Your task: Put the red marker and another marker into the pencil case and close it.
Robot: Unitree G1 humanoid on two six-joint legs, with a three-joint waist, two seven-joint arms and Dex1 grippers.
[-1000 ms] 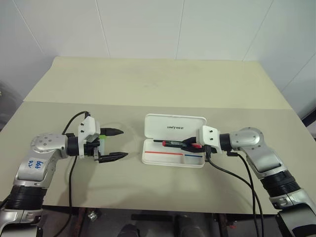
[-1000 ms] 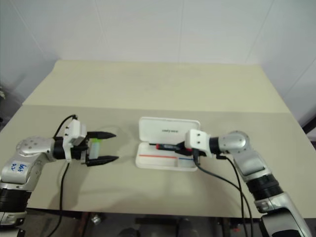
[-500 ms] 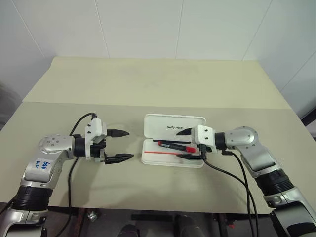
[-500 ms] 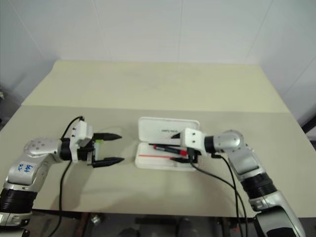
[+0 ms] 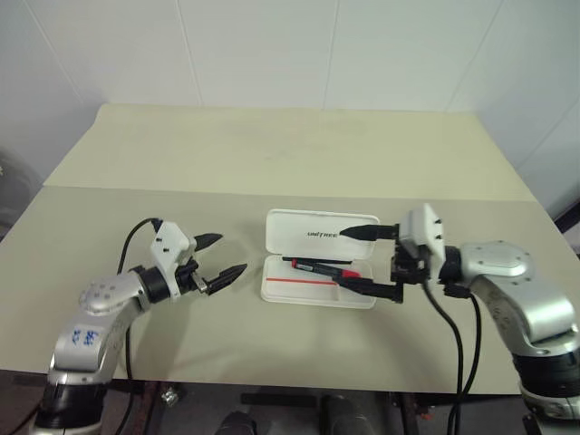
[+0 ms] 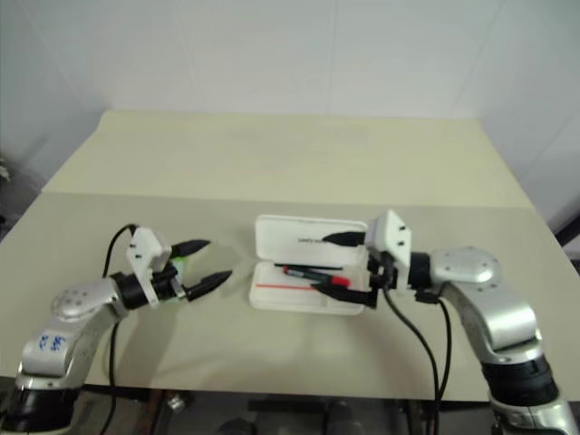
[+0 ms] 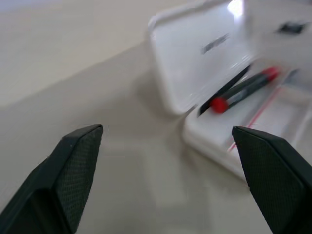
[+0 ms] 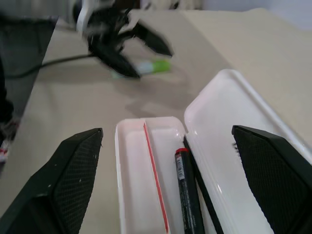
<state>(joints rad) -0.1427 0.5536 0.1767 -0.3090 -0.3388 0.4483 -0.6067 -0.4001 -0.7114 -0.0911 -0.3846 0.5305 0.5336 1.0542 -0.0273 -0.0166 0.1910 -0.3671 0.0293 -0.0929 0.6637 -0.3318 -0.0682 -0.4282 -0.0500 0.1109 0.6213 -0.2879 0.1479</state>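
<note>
You had the flat white hard plastic pencil case lying open in the middle of the beige table, its hinged lid folded back with the dark lettering showing. The slim red marker, black in the barrel and bright red at one end, lay inside the tray along the hinge side, above the red and blue stripe printed on the tray floor. Your right gripper hung just over the case's right end with its two black fingers spread wide and nothing between them. Your left gripper was to the left of the case, apart from it, pointing toward it, its fingers likewise wide apart and empty. The other marker, a short stubby highlighter with a pale body and a bright green end, lay on the table at the left gripper; in the right wrist view its green end stuck out just beyond the blurred fingers. So by my reading the first marker was in, and the step in hand was fetching the highlighter. The next move called for you to bring the left fingers down around its pale body, close on it, carry it over the tray and let it go beside the red one, before swinging the lid over.
</note>
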